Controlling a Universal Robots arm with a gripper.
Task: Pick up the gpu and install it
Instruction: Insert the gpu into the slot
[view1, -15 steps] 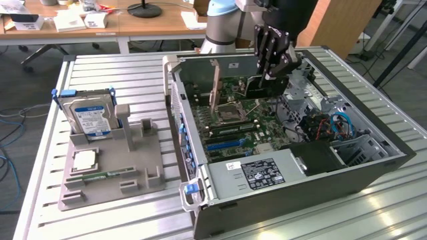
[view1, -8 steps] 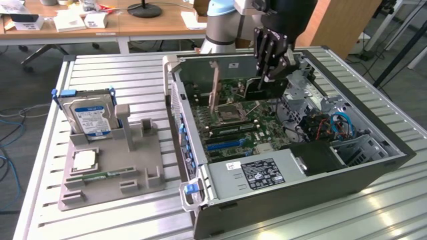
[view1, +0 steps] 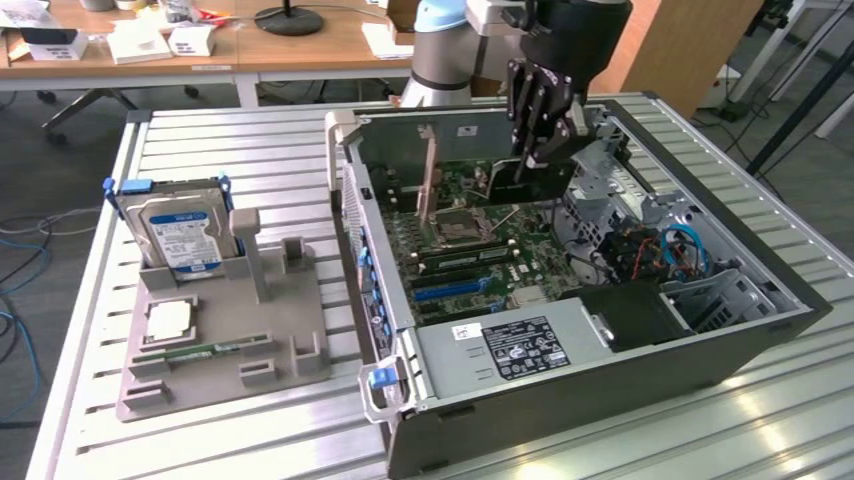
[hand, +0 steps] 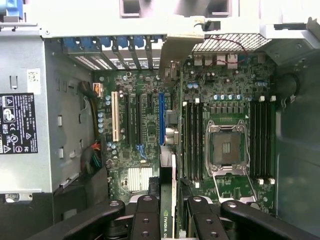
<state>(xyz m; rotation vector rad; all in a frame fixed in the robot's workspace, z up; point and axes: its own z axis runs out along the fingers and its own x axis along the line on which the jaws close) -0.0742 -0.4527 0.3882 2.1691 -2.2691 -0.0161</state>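
The ribbed silvery metal table (view1: 747, 430) has a brushed sheen and throws back bright glare. The grey moulded plastic holder (view1: 287, 340) looks matt and smooth. The silver metal hard drive (view1: 184, 238) wears a slightly glossy blue-white label. The open dark computer case (view1: 667, 380) is matt painted metal outside and dull bare grey sheet metal inside. The gpu (hand: 167, 222), a thin flat dark circuit card, looks matt, like the black jaws of the gripper (hand: 172, 205).
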